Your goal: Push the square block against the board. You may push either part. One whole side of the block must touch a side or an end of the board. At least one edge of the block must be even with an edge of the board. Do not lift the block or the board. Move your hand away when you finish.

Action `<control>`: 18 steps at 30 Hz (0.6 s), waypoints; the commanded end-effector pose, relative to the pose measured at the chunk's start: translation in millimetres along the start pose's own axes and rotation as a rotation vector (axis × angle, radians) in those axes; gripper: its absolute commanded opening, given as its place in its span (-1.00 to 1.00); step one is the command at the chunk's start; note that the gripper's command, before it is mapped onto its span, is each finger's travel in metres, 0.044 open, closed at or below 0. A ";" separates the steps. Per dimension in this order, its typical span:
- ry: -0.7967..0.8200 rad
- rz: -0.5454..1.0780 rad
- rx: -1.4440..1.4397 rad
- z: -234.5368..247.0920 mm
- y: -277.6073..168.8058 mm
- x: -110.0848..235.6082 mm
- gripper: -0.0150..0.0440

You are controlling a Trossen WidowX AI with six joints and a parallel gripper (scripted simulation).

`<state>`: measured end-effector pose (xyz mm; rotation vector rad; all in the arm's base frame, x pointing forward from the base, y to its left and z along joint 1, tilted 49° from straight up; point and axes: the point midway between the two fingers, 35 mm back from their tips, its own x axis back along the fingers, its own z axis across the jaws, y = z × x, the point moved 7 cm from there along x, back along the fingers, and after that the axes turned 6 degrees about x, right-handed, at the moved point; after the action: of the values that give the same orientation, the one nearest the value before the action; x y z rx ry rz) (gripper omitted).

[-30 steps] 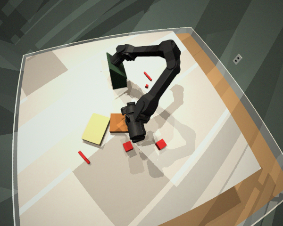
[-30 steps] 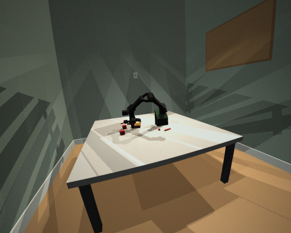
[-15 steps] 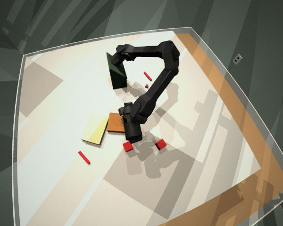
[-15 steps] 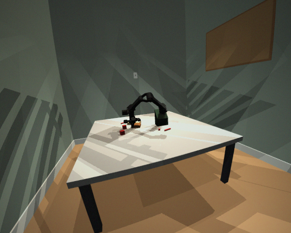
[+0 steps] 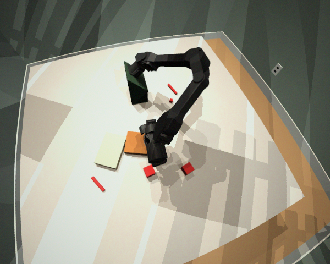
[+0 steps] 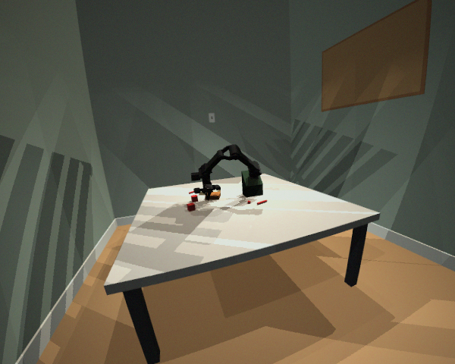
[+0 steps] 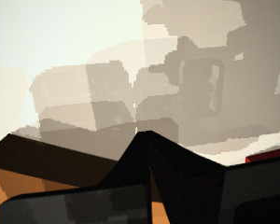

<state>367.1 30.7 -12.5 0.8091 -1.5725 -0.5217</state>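
The square block (image 5: 134, 142) (image 6: 214, 194) (image 7: 51, 161) is orange and lies flat on the table. The board (image 5: 110, 150) is pale yellow, longer than the block, and lies flat to its left in the top view. The block's left side is turned relative to the board's long right side. They are very close near the board's upper right corner; whether they touch there I cannot tell. A narrow wedge of table shows between them lower down. My gripper (image 6: 208, 198) (image 7: 145, 138) is shut and empty, low at the block's side away from the board. The hand hides that side in the top view.
Two red cubes (image 5: 149, 170) (image 5: 187, 168) lie near the hand, the left one closest. One red stick (image 5: 97, 183) lies below the board. Another red stick (image 5: 172, 88) and a tiny red cube (image 5: 171, 100) lie near the dark green stand (image 5: 138, 92) (image 6: 252, 186) under the arm's base.
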 end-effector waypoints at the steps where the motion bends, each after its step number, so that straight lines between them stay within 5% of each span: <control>1: -0.004 0.003 -0.001 -1.8 6.7 1.3 -0.49; 18: -0.004 -0.001 -0.001 -5.9 33.8 1.0 -0.49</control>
<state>366.2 49.5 9.1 0.8081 -1.5737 -0.5206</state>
